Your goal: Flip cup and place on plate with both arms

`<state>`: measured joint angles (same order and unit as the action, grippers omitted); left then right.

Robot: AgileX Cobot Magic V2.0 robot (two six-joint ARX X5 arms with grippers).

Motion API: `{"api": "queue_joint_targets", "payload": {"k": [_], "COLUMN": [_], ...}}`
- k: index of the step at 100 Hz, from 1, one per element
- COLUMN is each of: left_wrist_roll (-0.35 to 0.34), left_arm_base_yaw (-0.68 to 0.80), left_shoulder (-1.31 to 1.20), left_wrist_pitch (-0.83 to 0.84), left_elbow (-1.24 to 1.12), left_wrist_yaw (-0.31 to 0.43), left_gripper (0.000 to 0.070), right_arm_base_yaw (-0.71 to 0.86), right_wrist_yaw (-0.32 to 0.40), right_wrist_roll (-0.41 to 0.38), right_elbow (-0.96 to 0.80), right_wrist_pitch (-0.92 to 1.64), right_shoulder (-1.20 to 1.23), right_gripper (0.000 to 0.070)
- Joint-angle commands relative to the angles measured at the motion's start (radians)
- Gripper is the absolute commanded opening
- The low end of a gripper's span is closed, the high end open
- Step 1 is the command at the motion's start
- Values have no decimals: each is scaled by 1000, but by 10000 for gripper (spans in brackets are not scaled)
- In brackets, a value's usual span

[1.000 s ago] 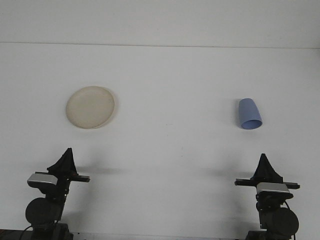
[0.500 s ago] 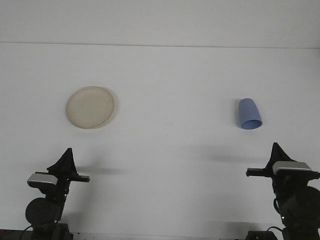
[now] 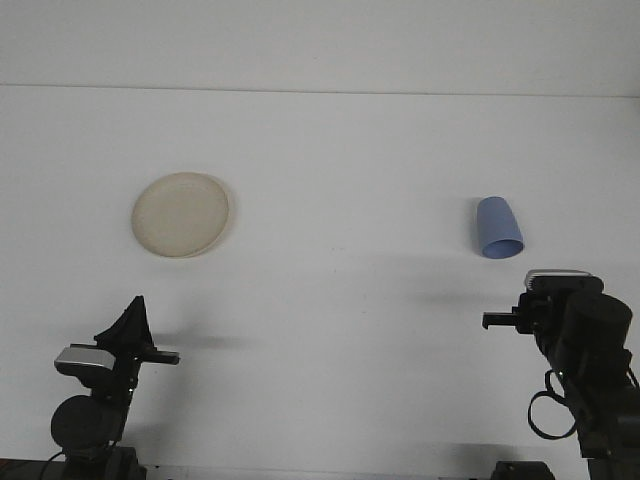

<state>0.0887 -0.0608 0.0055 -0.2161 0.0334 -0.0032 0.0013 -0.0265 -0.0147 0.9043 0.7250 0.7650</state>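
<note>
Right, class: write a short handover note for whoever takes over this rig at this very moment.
Left claw: parked at the near left edge, nothing in it.
Right claw: raised at the near right, just short of the cup, nothing in it.
Blue cup: on the table's right side, not yet gripped.
Plate: far left, nothing on it.
Done: nothing that shows; cup and plate are apart.
Left: grip the cup, flip it, set it on the plate.

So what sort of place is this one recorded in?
Likely a lab test bench: a bare white tabletop, one round cream plate, one blue plastic cup lying down, and two black robot arms.
</note>
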Motion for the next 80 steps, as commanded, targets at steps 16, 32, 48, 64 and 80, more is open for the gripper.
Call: {"api": "queue_joint_targets", "payload": {"k": [16,32,48,64,80], "left_wrist_roll": [-5,-5,-5,-5,-5], "left_arm_base_yaw": [2,2,2,2,2], "left_shoulder": [-2,-2,-2,-2,-2], "left_wrist_pitch": [-10,-10,-10,-10,-10], "left_elbow": [-19,-19,-19,-19,-19], "left_wrist_yaw": [0,0,0,0,0], "left_gripper": [10,10,10,10,10], "right_arm_base_yaw": [0,0,0,-1,-16], "right_wrist_yaw": [0,0,0,-25,-78], "right_wrist_roll": [-19,-19,-19,-26,-19], "right_elbow": [12,12,12,12,11], "right_wrist_pitch": [2,2,2,-21,-135], "right_shoulder": [27,27,27,36,99], "right_gripper": [5,300,559,557,557]}}
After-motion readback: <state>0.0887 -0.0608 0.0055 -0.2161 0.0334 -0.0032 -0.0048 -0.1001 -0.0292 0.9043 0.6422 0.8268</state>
